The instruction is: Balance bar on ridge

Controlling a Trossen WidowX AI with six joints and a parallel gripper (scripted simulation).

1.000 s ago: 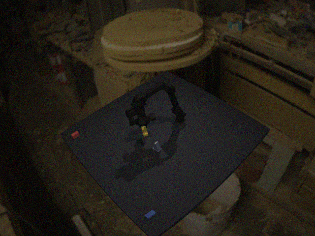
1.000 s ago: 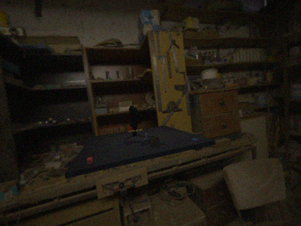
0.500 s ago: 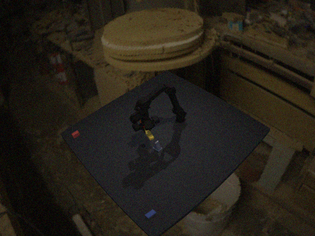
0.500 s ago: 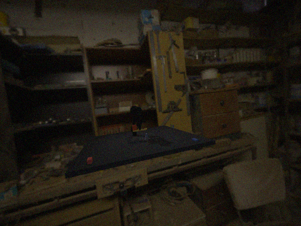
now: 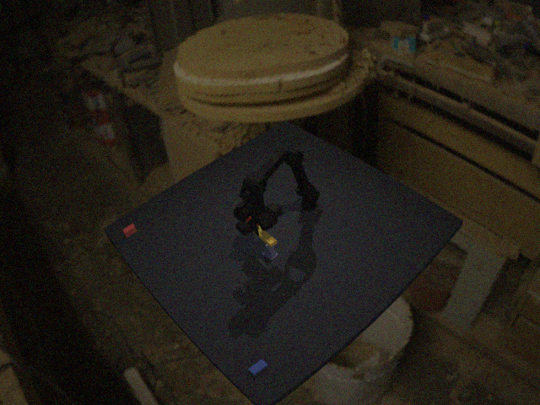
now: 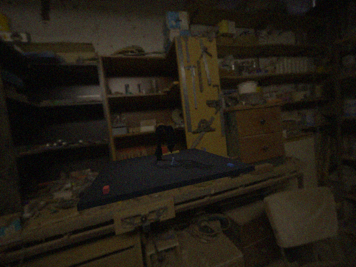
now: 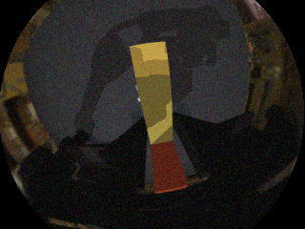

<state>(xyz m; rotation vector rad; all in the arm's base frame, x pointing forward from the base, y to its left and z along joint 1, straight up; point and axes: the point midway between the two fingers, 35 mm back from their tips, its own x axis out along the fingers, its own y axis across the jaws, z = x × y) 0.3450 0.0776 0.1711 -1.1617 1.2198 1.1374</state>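
My gripper (image 5: 252, 223) (image 6: 162, 149) (image 7: 158, 117) is shut on the bar (image 5: 267, 236) (image 6: 172, 152) (image 7: 155, 98), a yellow strip with a red end. The red end sits between the fingers and the yellow part sticks out forward. The ridge (image 5: 270, 252) (image 6: 172, 161) is a small pale block standing on the dark blue table (image 5: 370, 226) (image 6: 134, 178). The bar's free end hangs directly over the ridge. I cannot tell whether they touch. In the wrist view the bar hides almost all of the ridge.
A small red block (image 5: 129, 229) (image 6: 105, 188) lies near the table's left corner. A small blue block (image 5: 257, 367) (image 6: 230, 164) lies near the front corner. The arm's base (image 5: 309, 198) stands behind the gripper. A dim, cluttered workshop surrounds the table.
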